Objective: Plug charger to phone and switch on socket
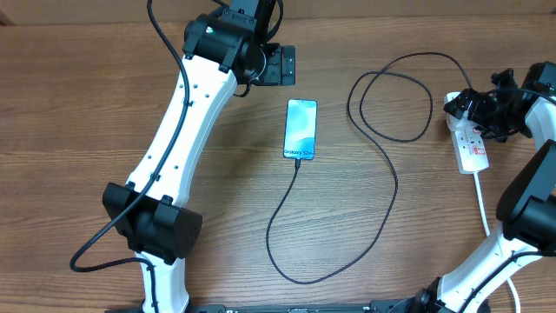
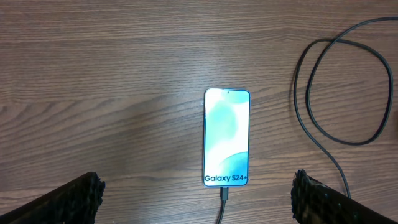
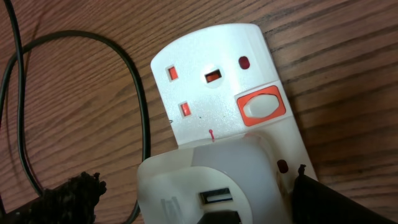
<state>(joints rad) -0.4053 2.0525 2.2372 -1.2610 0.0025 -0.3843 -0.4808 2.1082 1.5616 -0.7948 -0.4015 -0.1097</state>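
**Charger seated at phone; socket switch outstanding.**
The left gripper (image 2: pixel 196 185) hangs fully spread and empty. Just ahead of it, the slim smartphone with a light blue-teal screen (image 2: pixel 227 137) lies flat on the brown wooden bench (image 2: pixel 93 74), with the thin black charger cable (image 2: pixel 224 198) entering its near end (it appears fully seated). The right gripper (image 3: pixel 194 180), equally wide and holding nothing, hovers over the white elongated power strip (image 3: pixel 205 99). Its orange-red rocker switch (image 3: pixel 263 107) sits just ahead, apart from both fingers. Judged remaining: press this switch, whose on/off state cannot be told.
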